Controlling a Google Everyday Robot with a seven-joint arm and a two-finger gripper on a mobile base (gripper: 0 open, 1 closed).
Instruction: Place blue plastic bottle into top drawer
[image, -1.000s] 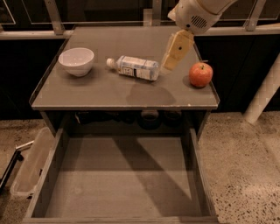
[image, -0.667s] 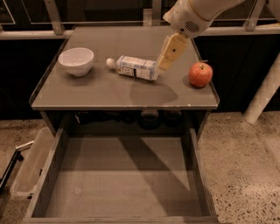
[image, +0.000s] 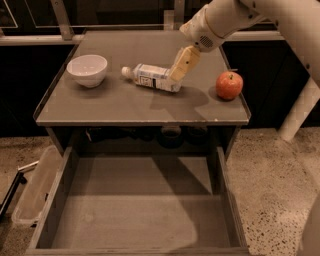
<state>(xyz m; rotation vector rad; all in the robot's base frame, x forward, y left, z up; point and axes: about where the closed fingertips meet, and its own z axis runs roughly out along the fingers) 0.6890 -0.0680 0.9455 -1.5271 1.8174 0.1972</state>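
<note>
As arm slants downward, gripper at blue plastic bottle; grip state unclear.

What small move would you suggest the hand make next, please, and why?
Probably ease the hand down a little onto the blue plastic bottle to grasp it. The bottle lies on its side on the tabletop, its cap toward the bowl. The hand is at its base end, and the top drawer stands open below with nothing in it.
</note>
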